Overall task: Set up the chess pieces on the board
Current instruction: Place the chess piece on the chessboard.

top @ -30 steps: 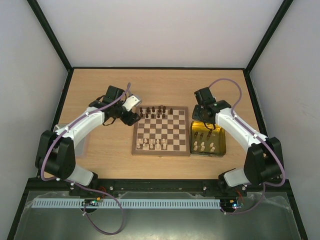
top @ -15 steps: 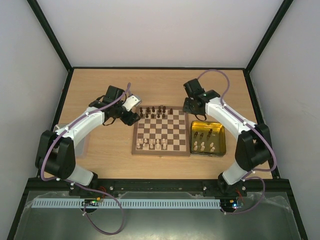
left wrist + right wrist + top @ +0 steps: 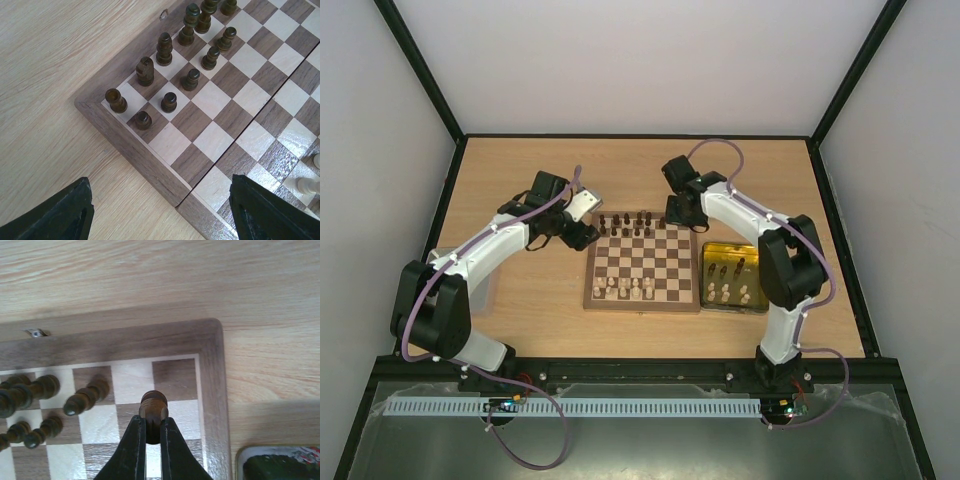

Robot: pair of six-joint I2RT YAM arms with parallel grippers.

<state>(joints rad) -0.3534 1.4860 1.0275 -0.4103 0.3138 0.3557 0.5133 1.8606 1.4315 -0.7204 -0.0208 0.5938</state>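
Wood fills the scene: one square wooden chessboard with dark brown and cream checks (image 3: 642, 262) lies mid-way on the light wooden surface (image 3: 520, 180), between two arms. The right end effector (image 3: 152, 432) is clamped on one dark brown turned wooden chess piece (image 3: 153, 404), holding it over the squares by the board's far right corner. The left end effector (image 3: 161, 182) hangs near the far left corner, its two fingers (image 3: 70, 215) wide apart with nothing gripped. There we count eleven dark brown chess pieces (image 3: 164, 48): five short ones in one line and six taller ones behind, the last cut off by the frame edge. About ten pale cream chess pieces (image 3: 625, 290) stand on the near rows. One shiny gold rectangular tray (image 3: 730, 252) sits just beside the board's right edge, with dark and pale pieces inside, too small for us to count surely.
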